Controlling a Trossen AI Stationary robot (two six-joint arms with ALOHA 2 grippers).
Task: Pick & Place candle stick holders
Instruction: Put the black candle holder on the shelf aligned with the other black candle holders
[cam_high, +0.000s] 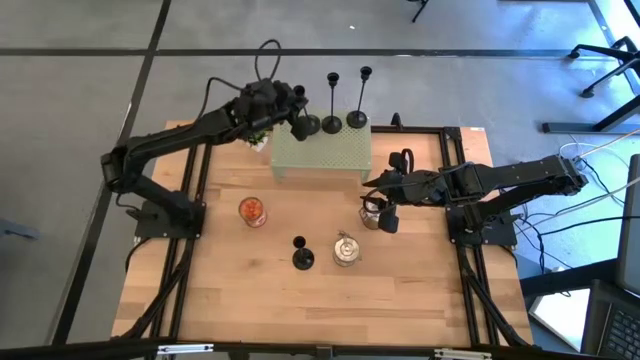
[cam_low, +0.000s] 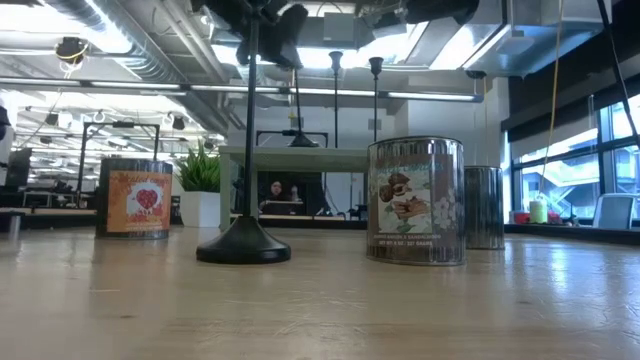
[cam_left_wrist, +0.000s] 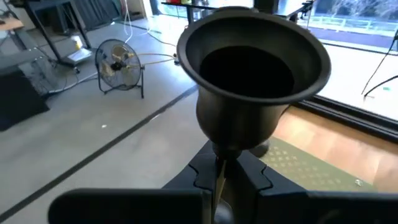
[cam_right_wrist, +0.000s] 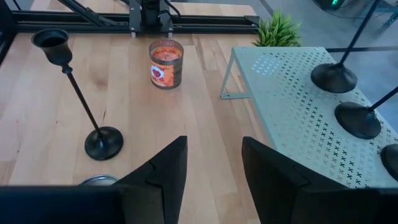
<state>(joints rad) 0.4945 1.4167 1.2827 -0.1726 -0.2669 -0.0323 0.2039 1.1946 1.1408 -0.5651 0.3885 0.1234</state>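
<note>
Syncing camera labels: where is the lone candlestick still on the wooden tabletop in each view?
High: candlestick near table centre, left of the silver jar.
Low: foreground, base left of the big jar.
Left wrist: not in it.
Right wrist: leaning stem, base on wood.
Shared landmark: green perforated shelf.

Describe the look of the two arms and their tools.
Both arms are dark, jointed links on black bases bolted at the table's side edges. The left tool and right tool each have two broad, flat, matte black fingers. A black cable loops above the left arm; pale cables trail behind the right.
</note>
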